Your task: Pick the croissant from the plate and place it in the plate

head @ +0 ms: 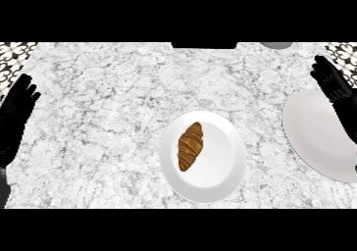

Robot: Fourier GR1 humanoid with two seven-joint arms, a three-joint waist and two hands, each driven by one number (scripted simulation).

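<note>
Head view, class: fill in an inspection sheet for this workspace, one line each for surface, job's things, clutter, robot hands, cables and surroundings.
Surface: grey-white speckled stone counter.
Job's things: brown croissant lies lengthwise on the middle plate; a second plate sits to its right, holding nothing, partly behind the right robot hand.
Clutter: nothing seen.
Robot hands: left robot hand open at the left edge, fingers up, resting; right robot hand open at the right edge, over the second plate's rim.
Cables: nothing seen.
Surroundings: patterned tiles in the top corners; a dark shape and a grey round thing at the far edge, too cut off to identify.
</note>
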